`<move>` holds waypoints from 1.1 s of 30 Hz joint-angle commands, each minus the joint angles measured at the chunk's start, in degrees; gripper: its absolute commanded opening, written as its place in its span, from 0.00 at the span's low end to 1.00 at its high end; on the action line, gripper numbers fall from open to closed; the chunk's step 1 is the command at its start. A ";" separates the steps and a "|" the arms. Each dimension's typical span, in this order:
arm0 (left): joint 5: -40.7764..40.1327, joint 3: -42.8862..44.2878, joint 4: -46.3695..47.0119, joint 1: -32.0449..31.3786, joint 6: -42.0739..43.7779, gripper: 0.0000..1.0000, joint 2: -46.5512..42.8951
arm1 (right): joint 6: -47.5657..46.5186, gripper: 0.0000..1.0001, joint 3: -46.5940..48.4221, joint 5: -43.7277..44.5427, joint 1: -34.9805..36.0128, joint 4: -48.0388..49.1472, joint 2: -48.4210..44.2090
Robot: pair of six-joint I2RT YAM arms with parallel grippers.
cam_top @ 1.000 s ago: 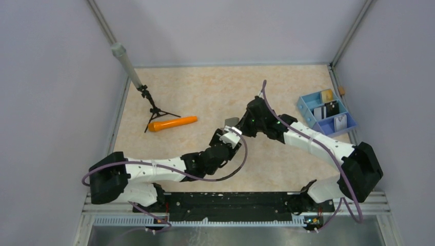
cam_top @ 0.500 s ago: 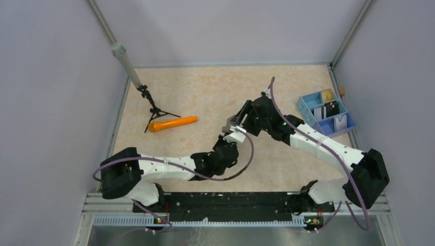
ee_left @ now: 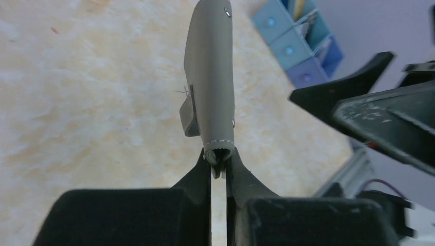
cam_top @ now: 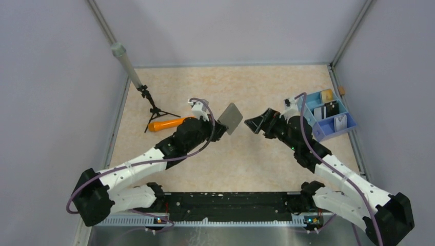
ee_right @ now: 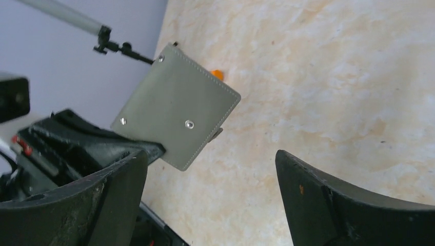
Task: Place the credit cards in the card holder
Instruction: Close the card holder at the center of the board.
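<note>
The table (cam_top: 246,154) is filling the middle of the top view. At its right edge, the blue and lilac tray (cam_top: 307,108) is holding the credit cards (cam_top: 319,112) upright. Right of centre, the right gripper (cam_top: 258,121) is hovering with jaws spread wide. Just left of centre, the left gripper (cam_top: 219,127) is pinching the closed grey card holder (cam_top: 232,118) by one edge, in the air above the table.
</note>
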 commanded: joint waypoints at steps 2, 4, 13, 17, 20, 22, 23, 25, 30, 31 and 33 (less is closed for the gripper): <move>17.00 -4.39 12.86 3.50 -15.25 0.00 -6.91 | -2.61 0.93 -5.09 -12.06 -0.33 19.15 -3.10; 19.50 -6.17 17.84 3.90 -17.96 0.00 -8.34 | -1.54 0.93 -5.48 -14.19 -0.29 21.63 -2.30; 29.41 -10.59 29.85 4.58 -24.18 0.00 -12.06 | -0.52 0.93 -3.86 -16.59 -0.42 27.41 0.20; 31.07 -12.74 33.49 4.65 -26.31 0.00 -13.18 | 0.08 0.91 -3.49 -19.13 -0.42 30.33 0.90; 31.57 -13.51 32.40 4.64 -26.38 0.00 -13.53 | 0.95 0.77 -3.49 -22.37 -0.42 33.58 1.15; 31.64 -13.25 29.75 4.70 -25.44 0.00 -13.73 | 1.26 0.60 -3.30 -24.06 -0.42 35.06 1.04; 31.66 -12.69 27.62 4.67 -24.67 0.01 -13.65 | 1.37 0.49 -3.05 -24.53 -0.42 35.08 1.03; 31.98 -11.33 22.90 4.84 -22.32 0.18 -13.59 | 0.78 0.22 -1.73 -25.22 -0.42 32.96 1.15; 29.69 -6.15 3.99 6.39 -11.58 0.93 -14.99 | -7.46 0.00 5.86 -24.34 -0.42 14.94 2.04; 28.41 -5.08 0.24 6.77 -8.99 0.98 -15.45 | -9.73 0.00 7.76 -24.90 -0.44 11.14 2.66; 26.40 -3.26 -5.18 7.61 -3.84 0.99 -16.29 | -14.06 0.00 11.43 -27.05 -0.47 2.94 4.66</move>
